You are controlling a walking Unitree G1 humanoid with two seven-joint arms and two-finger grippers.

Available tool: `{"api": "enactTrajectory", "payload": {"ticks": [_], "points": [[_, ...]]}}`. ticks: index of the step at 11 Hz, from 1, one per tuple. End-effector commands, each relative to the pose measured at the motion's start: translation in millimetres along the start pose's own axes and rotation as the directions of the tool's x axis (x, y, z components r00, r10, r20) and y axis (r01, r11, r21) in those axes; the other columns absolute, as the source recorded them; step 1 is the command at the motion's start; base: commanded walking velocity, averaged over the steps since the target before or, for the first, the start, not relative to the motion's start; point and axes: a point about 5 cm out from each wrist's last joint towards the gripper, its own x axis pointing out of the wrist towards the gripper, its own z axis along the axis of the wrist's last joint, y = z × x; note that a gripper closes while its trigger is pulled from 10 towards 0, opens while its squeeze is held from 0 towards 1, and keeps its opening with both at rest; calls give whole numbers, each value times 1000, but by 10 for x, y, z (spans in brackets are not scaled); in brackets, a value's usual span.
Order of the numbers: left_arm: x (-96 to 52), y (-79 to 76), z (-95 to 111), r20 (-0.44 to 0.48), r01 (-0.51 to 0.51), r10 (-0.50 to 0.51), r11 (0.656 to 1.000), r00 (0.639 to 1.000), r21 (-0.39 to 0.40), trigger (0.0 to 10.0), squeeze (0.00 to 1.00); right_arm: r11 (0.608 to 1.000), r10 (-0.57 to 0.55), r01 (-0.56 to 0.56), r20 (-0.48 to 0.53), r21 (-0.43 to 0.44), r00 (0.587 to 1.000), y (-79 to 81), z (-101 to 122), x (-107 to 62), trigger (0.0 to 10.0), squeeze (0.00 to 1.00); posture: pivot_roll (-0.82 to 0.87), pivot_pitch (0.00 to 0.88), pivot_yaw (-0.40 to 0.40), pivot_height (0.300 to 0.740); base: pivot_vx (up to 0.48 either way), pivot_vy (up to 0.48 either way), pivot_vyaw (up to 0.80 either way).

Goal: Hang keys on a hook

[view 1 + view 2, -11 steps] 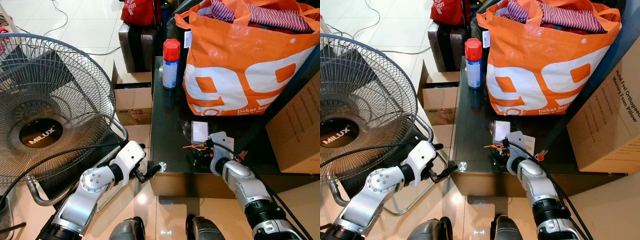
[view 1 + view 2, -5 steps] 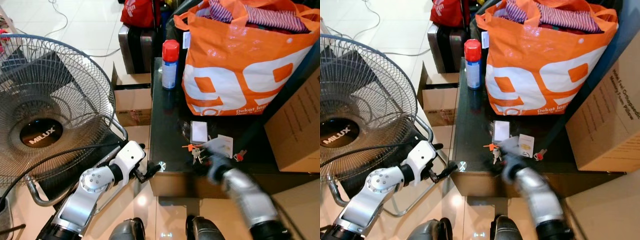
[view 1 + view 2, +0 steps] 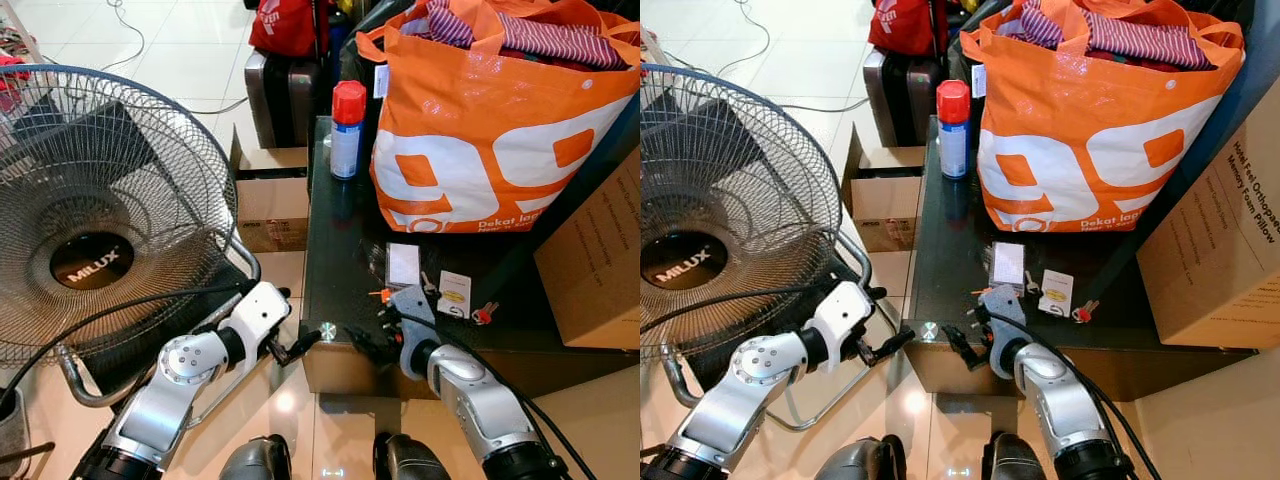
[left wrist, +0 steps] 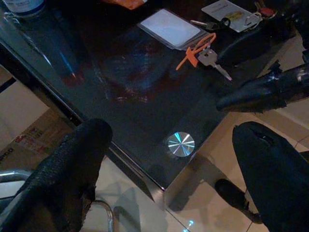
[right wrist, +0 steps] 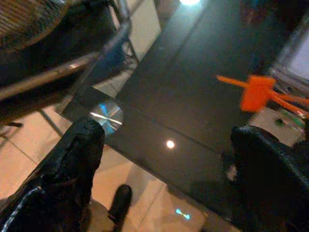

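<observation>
**While the keys are lying loose, the hanging is yet to begin**

Though the task is asking for keys on a hook, the keys (image 4: 205, 52) are resting flat on the dark glass surface (image 3: 340, 250), an orange tag fastened to them, just beside a white card (image 3: 403, 264) and near a second small tagged card (image 3: 454, 293). No hook is showing anywhere around them, so judging from this, nothing of the job is done: the pick-up, the carry and the hanging are all waiting.

The right gripper (image 3: 368, 345) is hovering at the near edge of the surface, close to the keys but apart from them; its jaws are standing wide open and holding nothing, as its wrist view is showing with the orange tag beyond the tip of the right-hand finger. The left gripper (image 3: 300, 345) is hanging just off the front corner, beside the round metal stud, its jaws likewise spread and empty.

An orange shopping bag (image 3: 490, 130), a spray can (image 3: 346, 128) and a standing fan (image 3: 90, 230) are crowding the surroundings.
</observation>
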Motion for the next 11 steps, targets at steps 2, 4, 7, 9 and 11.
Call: {"api": "enactTrajectory", "payload": {"ticks": [2,4,7,9,11], "points": [[2,-3,-37,-21,11,-11,1000,1000,-5,10000,0,993,-112,114,-85,18,990,-190,-147,-45,10000,0,-119,164,64,740,0,0,0],[8,-3,-35,-20,13,-13,1000,1000,-5,10000,0,980,-192,196,-91,31,977,-401,-145,-116,10000,0,-123,168,72,740,0,0,0],[38,8,-17,-16,14,-14,1000,1000,-3,10000,0,948,-317,319,-74,17,946,-700,-90,-224,10000,0,-125,175,78,740,0,0,0],[49,14,-8,-14,15,-15,1000,1000,-2,10000,0,967,-250,250,-1,57,968,-708,50,-277,10000,0,-129,179,81,740,0,0,0],[56,14,-11,-14,19,-19,1000,1000,-3,10000,0,996,-29,24,54,91,998,-387,109,-237,10000,0,-131,182,84,740,0,0,0]]}}
